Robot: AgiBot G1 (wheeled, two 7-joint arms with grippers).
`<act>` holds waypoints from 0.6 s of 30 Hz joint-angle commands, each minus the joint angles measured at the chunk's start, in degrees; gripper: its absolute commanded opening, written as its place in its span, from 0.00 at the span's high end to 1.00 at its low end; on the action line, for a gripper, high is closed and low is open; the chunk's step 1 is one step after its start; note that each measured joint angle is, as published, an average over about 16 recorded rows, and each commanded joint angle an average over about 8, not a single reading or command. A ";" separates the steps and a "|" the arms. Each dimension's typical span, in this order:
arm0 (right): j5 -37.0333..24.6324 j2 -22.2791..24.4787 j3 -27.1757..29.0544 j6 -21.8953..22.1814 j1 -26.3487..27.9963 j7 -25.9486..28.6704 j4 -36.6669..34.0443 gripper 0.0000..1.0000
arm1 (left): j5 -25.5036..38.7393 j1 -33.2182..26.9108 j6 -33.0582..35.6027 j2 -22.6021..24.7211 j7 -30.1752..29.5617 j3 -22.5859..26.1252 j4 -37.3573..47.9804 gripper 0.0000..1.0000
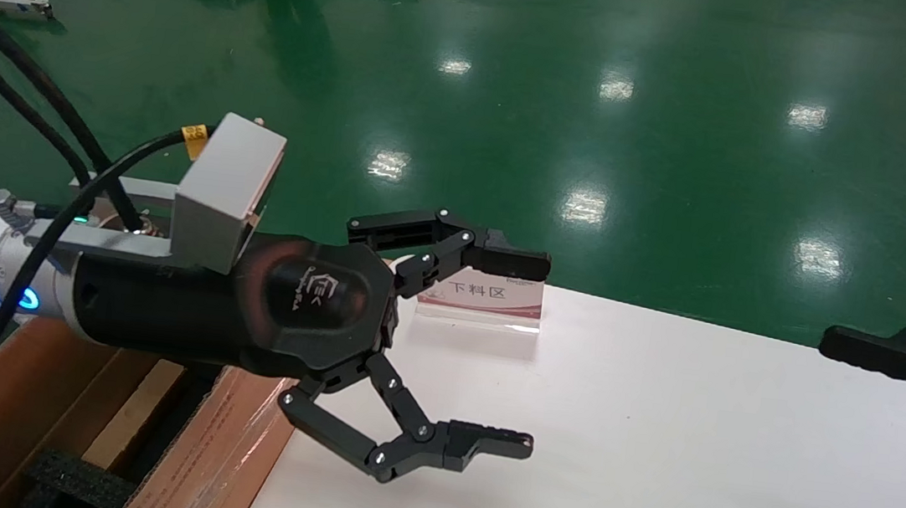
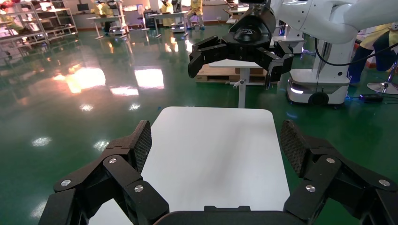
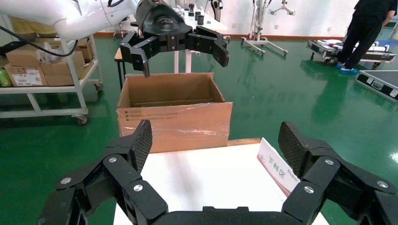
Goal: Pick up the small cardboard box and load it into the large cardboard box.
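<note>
Now left gripper [image 1: 523, 350] jaws wide, large cardboard box [image 3: 174, 115] beside table [image 1: 652, 443]

Brown large cardboard box [image 3: 173, 117], white table [image 1: 652, 443]

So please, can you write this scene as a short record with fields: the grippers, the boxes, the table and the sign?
left gripper: open, empty, held above the white table's left end, beside the carton
right gripper: open, empty, at the table's right edge
large cardboard box: open on top, standing against the table's left end, clear tape on its side, black foam inside
small cardboard box: not surely visible in any view
white table: bare top apart from the sign
sign: small stand with printed characters, at the far edge
</note>
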 commanded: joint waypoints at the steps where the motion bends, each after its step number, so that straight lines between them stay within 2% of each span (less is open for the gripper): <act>1: 0.00 0.00 0.00 0.00 0.00 0.00 0.00 0.00 | 0.03 -0.07 -0.02 0.00 -0.03 0.10 0.00 0.00; 18: -0.02 -0.02 0.02 -0.02 -0.01 0.01 0.02 0.00 | 0.28 -0.64 -0.15 -0.02 -0.26 0.94 -0.03 0.00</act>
